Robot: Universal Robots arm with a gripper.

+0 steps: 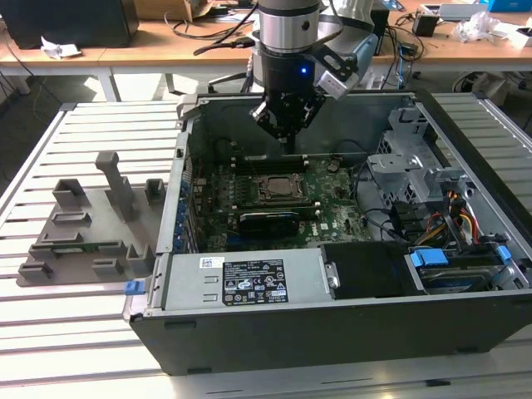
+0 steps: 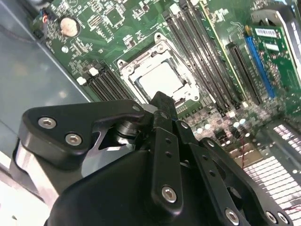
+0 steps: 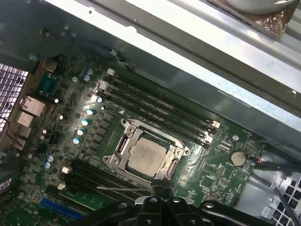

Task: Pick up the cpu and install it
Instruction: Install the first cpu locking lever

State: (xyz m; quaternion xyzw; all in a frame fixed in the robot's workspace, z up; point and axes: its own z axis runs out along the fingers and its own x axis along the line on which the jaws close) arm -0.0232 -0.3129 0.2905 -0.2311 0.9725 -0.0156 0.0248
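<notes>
One cpu (image 3: 147, 155) sitting in its socket (image 3: 118, 149), my pincer (image 3: 160, 188) pinched shut near it, holding nothing, white printed sticker (image 1: 245, 285) on grey box (image 1: 187, 291)

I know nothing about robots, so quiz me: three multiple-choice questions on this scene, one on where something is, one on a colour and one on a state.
1. Where is the cpu?
A. Clamped in the gripper
B. Seated in the motherboard socket
C. On a person's palm

2. What colour is the motherboard?
A. Red
B. White
C. Green

3. What state is the gripper in?
A. Shut and empty, hanging above the socket
B. Shut on the cpu
C. Holding a screwdriver

Answers:
1. B: in both wrist views the silvery chip lies flat inside the socket's metal frame.
2. C: the board around the socket is green in every view.
3. A: the exterior view shows the gripper narrowing to a point above the board, and both wrist views show nothing between its fingers.
</notes>
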